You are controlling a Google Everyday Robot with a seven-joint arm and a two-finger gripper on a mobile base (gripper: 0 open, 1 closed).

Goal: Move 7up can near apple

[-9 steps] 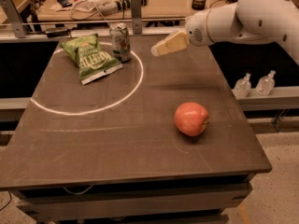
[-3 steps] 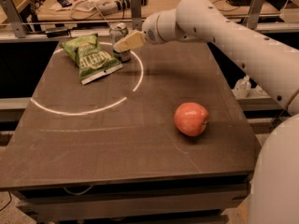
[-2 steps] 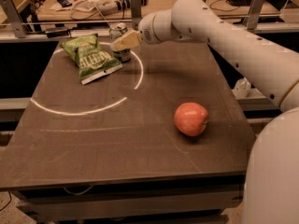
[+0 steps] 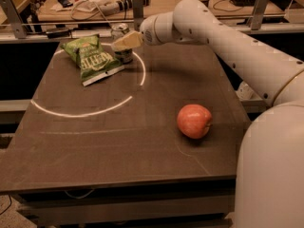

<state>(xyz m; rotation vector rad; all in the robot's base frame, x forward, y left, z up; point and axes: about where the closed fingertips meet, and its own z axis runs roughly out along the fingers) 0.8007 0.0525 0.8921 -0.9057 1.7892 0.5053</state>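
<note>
So this is the reach-and-grab part of the job, nothing is moved yet. The 7up can [image 4: 124, 56] stands upright way out at the 11 o'clock end of the table [image 4: 118, 151], right beside the green chip bag [image 4: 92, 58], which lies flat at the can's 9 o'clock and looks like it's touching it or nearly so. The apple [image 4: 194, 121] sits on its own around the table's 4 o'clock, well apart from the can.

The gripper [image 4: 124, 42] is right at the can. It comes in from the 3 o'clock side on the long white arm [image 4: 228, 37], and its beige tip covers the middle of the can from this angle. Honestly I can't tell whether it's clamped on the can or just parked against it, since the tip reads as one beige wedge. So there's no call on how wide it's open or whether it holds anything.

My read is that the next move needs a solid grip on the can body first. Then it's a small lift and a carry toward 4 to 5 o'clock across the open middle of the table, setting the can down upright just beside the apple without bumping it, because a round apple will roll. The lift should also go straight up so the chip bag doesn't get dragged along.
</note>
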